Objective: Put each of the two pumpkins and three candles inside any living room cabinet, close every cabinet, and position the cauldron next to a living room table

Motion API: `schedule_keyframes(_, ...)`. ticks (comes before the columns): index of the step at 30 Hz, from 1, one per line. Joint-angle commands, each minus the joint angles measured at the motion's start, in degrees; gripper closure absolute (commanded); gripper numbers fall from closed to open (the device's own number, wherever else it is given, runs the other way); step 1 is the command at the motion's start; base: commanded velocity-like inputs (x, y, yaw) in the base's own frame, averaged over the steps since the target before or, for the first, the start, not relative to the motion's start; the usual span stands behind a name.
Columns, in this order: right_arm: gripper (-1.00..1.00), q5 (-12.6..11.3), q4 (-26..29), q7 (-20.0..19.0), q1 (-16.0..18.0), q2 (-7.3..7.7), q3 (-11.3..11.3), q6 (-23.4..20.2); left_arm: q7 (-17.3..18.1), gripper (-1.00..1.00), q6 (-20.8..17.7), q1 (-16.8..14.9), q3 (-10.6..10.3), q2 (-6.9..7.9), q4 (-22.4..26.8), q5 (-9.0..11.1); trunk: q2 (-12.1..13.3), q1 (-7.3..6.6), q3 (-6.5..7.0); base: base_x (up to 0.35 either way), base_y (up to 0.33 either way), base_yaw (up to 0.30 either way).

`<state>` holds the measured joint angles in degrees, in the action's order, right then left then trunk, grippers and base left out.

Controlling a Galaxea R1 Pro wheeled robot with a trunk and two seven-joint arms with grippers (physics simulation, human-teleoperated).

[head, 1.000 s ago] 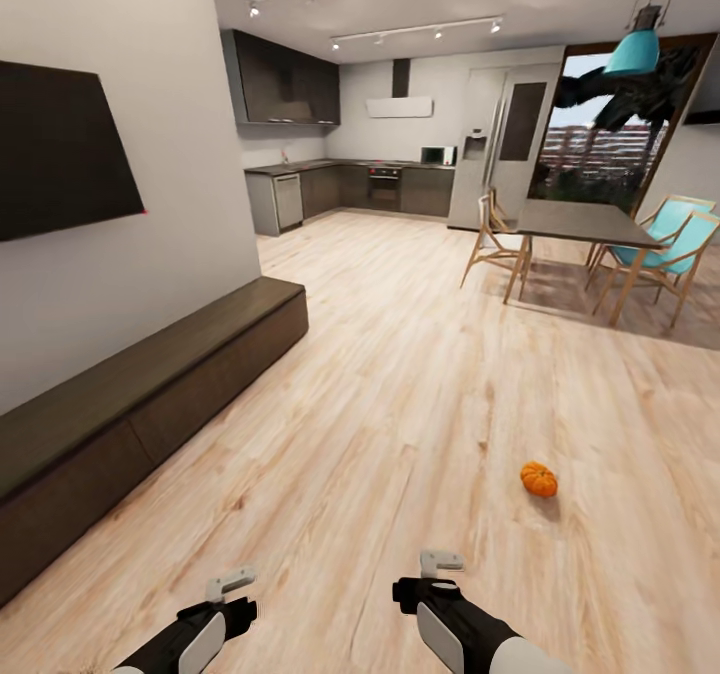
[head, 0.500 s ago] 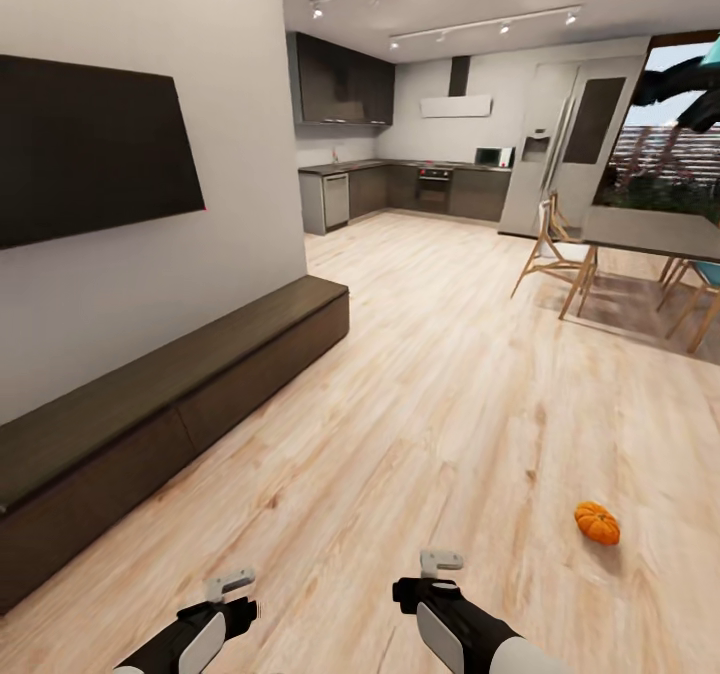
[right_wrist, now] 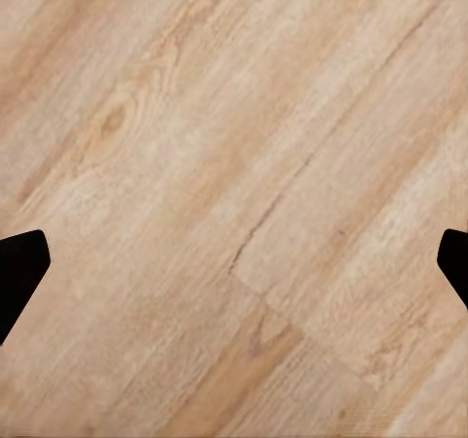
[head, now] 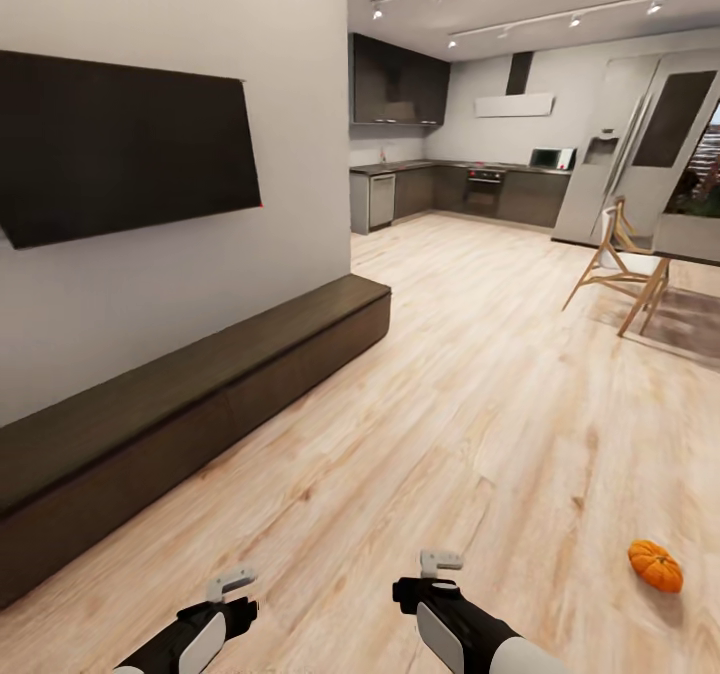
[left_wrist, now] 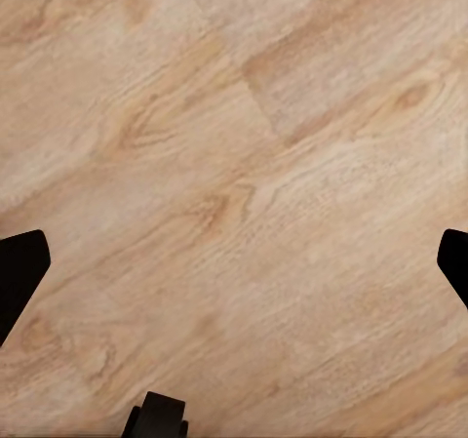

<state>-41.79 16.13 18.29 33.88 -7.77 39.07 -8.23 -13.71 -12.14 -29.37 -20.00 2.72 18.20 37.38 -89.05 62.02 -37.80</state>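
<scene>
One small bright-orange ribbed pumpkin (head: pixel 656 565) lies on the pale wood-plank floor (head: pixel 450 424), well off to the right of the right gripper (head: pixel 441 560) and close to the right edge of the head view. Nothing stands between it and the arm; bare planks surround it on every side.

Along the grey wall at the left runs the long low dark-brown wood cabinet (head: pixel 190 404), its flat top bare and its drawer fronts flush, so nothing of their insides can be seen. Above it hangs a wide black flat screen (head: pixel 120 149). A broad strip of open floor separates the cabinet's front edge from both arms.

Farther back, a light wooden chair (head: pixel 615 269) stands beside the corner of a grey table (head: pixel 690 239) at the right edge, and the grey kitchen units (head: pixel 470 189) line the far wall.

Both arms hang low over the floor. The left gripper (head: pixel 231 583) and the right gripper each hold nothing, and in the wrist views the dark fingertips (left_wrist: pixel 19 272) (right_wrist: pixel 19 267) sit at opposite picture edges, spread wide over bare planks.
</scene>
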Motion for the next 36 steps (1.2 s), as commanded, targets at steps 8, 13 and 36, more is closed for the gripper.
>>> schedule_keyframes(8, -1.0, -0.31, 0.13, 0.43, 0.04, 0.04, 0.48, -0.3, -0.44, -1.0, -0.25, -0.01, -0.48, 0.01, 0.16, 0.5, -0.03, 0.0, -0.05, 0.033, 0.0, 0.291)
schedule_keyframes(13, -1.0, -0.31, 0.13, 0.43, 0.04, 0.04, 0.48, -0.3, -0.44, -1.0, -0.25, 0.0, -0.48, 0.05, 0.16, 0.5, -0.03, 0.0, -0.05, 0.079, 0.0, 0.291)
schedule_keyframes(36, -1.0, -0.22, -1.81, 0.43, 0.04, -0.22, 0.48, 0.6, -0.44, -1.0, -0.25, -0.01, -0.4, 0.09, 0.14, 0.5, -0.03, 0.0, -0.05, 0.082, 0.0, 0.292)
